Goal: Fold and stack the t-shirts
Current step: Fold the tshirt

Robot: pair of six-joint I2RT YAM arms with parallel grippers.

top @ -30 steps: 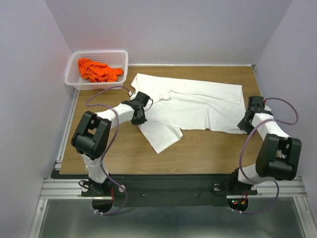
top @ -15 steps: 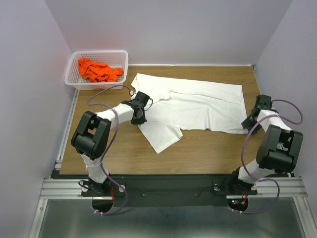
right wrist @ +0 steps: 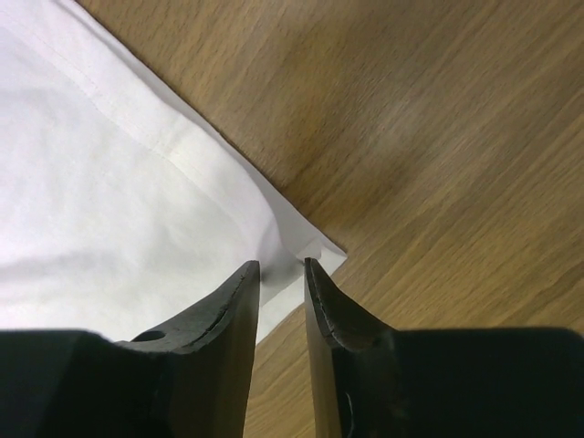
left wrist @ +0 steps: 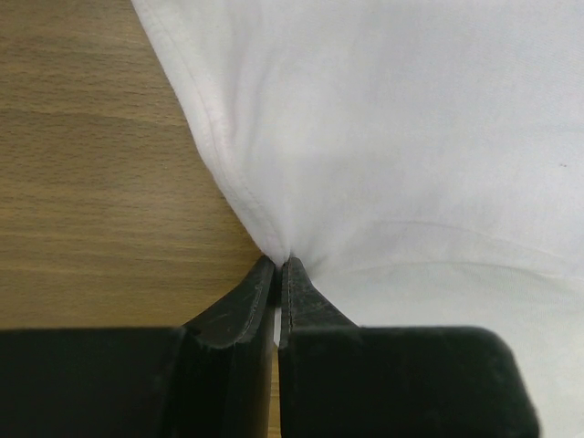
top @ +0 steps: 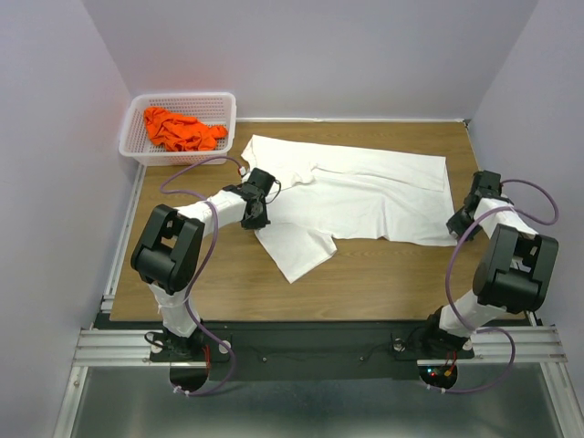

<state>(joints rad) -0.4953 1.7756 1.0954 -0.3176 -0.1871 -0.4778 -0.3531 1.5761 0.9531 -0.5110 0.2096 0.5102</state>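
The white shirt lies spread across the table, with one sleeve pointing toward the near edge. The left gripper is clamped on the shirt's left edge, its jaws pressed together on the hem. At the shirt's near right corner, the right gripper has its jaws narrowly apart, with the corner between the tips but not pinched. The orange shirt sits crumpled in the basket at the far left.

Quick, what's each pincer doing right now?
Left pincer: closed on the white t-shirt edge.
Right pincer: slightly open, straddling that shirt's corner.
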